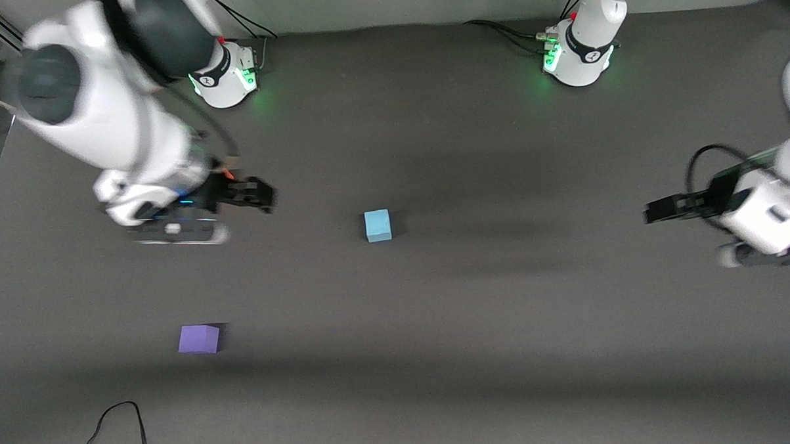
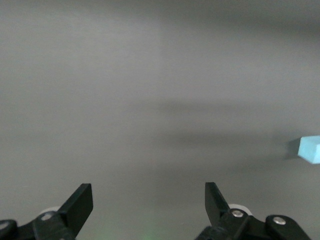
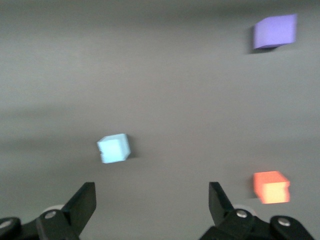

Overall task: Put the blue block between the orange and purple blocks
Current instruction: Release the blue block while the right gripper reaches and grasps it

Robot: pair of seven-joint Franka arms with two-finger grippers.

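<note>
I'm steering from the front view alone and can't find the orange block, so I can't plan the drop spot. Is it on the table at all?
Observer: Yes. The right wrist view shows a small orange-red matte cube lying on the dark table near the right claw. The right arm hides it in your view.
Operator: Is that claw open?
Observer: Open and empty. Its black fingers stand wide apart in its wrist view.
Operator: And the left claw?
Observer: The left claw is open and empty too, with the small light sky-blue matte cube at the edge of its wrist view.
</note>
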